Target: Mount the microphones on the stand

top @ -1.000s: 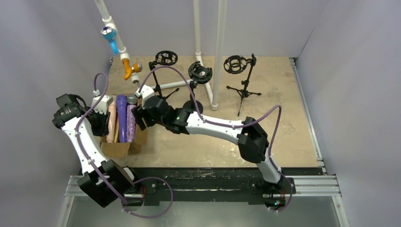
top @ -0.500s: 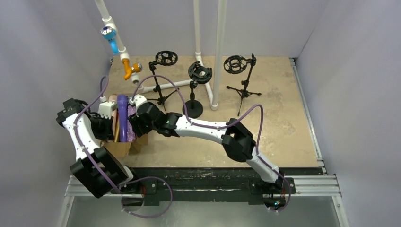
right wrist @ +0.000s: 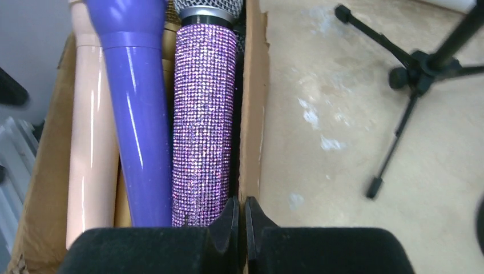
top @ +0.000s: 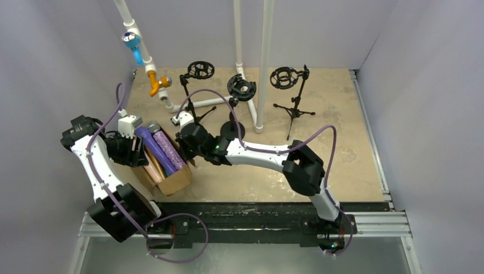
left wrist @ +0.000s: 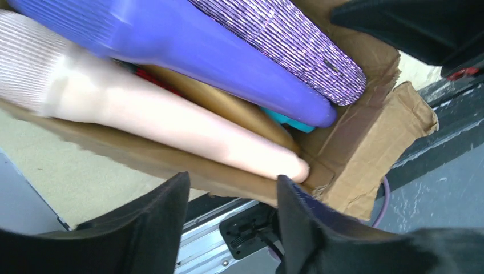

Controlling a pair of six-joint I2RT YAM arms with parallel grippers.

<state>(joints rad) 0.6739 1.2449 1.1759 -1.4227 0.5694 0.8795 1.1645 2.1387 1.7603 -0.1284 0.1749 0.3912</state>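
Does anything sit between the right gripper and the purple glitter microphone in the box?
Only the wall of the cardboard box. The right gripper is pinched shut on that wall. The purple glitter microphone lies just inside it, uncovered on top of the pile, beside the purple microphone.

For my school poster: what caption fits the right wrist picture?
Right gripper shut on the cardboard box, beside the glitter microphone, purple microphone and peach microphone.

Near left on the worktop [top: 342, 114], a box [top: 177, 182] with the microphones [top: 155, 149] side by side in it, left gripper [left wrist: 233, 181] at its left wall, right gripper [right wrist: 242, 206] at its right wall, three stands [top: 241, 87] well apart along the far side.
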